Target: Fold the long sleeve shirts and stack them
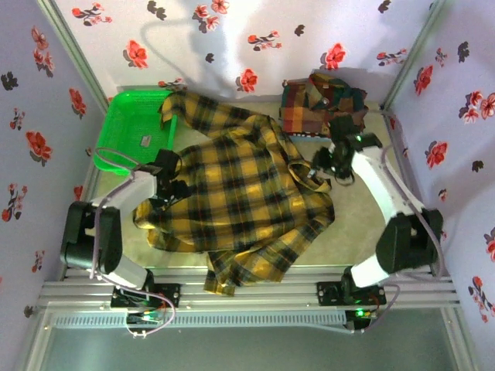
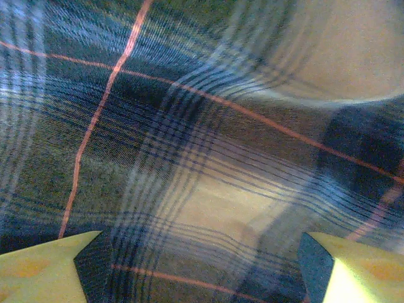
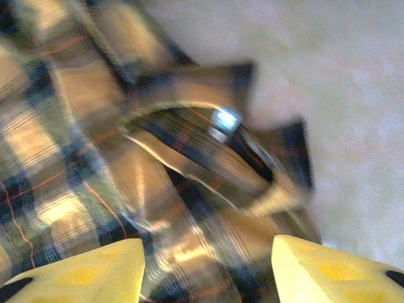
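A mustard-yellow and black check shirt [image 1: 236, 197] lies spread and rumpled over the middle of the table, one sleeve reaching toward the back left. A red, orange and dark green check shirt [image 1: 321, 104] sits bunched at the back right. My left gripper [image 1: 172, 182] is at the yellow shirt's left edge. In the left wrist view it [image 2: 201, 252] is open, pressed close over the plaid cloth [image 2: 208, 158]. My right gripper [image 1: 317, 168] is at the shirt's right side. In the right wrist view it [image 3: 208, 252] is open above the collar [image 3: 208, 145] with a pale label inside.
A green plastic basket [image 1: 139, 127] stands at the back left, touching the yellow shirt's sleeve. Floral walls close in the table on three sides. Bare tabletop [image 1: 360, 224] shows to the right of the shirt. The shirt's other sleeve reaches over the near edge [image 1: 232, 282].
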Available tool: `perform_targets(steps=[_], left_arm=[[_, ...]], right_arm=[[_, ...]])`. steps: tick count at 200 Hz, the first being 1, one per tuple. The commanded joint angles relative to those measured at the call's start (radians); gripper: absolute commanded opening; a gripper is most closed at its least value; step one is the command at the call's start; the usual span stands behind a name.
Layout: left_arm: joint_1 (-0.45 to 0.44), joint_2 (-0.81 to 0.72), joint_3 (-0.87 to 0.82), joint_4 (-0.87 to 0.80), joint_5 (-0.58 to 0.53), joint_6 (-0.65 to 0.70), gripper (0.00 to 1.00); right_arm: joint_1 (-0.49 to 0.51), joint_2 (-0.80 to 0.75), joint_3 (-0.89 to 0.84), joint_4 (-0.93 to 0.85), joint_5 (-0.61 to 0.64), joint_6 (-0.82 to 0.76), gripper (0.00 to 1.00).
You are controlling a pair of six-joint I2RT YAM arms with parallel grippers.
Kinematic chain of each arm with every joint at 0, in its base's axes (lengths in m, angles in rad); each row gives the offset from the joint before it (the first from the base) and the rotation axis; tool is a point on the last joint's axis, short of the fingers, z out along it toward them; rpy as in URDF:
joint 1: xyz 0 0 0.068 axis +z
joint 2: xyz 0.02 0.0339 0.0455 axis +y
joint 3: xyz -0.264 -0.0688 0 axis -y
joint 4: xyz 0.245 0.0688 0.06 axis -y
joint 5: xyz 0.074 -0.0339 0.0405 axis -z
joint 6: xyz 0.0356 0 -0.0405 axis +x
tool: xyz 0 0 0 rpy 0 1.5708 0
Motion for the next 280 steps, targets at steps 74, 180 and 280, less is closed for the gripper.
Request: perform_targets(steps=[74,180,280], left_arm=[[-0.023,-0.081,-0.106,0.004,0.043,-0.084,0.80],[-0.031,-0.027,-0.140,0.054,0.035,-0.093,0.80],[-0.031,-0.001,-0.151,0.076,0.029,-0.101,0.80]], right_arm=[[0.156,0.422,0.223,-0.092,0.075,-0.234,0.45],[0.145,0.513,0.275,-0.080,0.174,-0.212,0.33],[0.141,0.553,0.273,-0.090,0.185,-0.215,0.35]])
